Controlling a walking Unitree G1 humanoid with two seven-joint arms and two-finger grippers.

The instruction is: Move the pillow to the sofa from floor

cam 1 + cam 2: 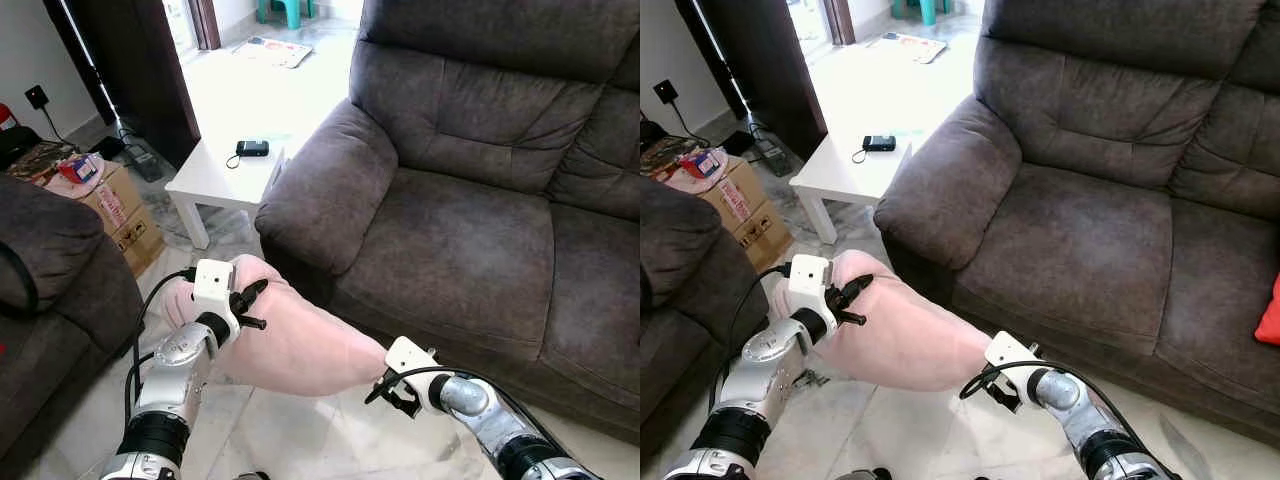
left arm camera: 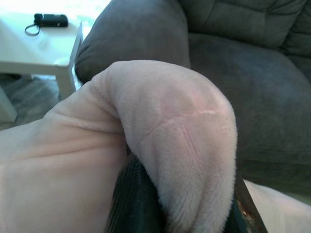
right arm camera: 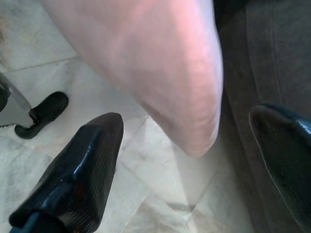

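A dark grey sofa (image 1: 470, 230) is seen filling the right and far side of the scene, with a pink pillow (image 1: 290, 335) held above the tiled floor (image 1: 300, 430) just in front of its left armrest. The pillow's left end is pinched between the fingers of the left gripper (image 1: 250, 305), while the right gripper (image 1: 385, 395) is positioned at the pillow's near right corner, its fingers (image 3: 77, 179) spread apart. A white side table (image 1: 225, 175) bearing a small black device (image 1: 252, 148) is seen to the far left.

The two eye views look down from the head at the same sofa (image 1: 470, 230) and floor. Each wrist view looks very close at the pillow (image 2: 160, 145).
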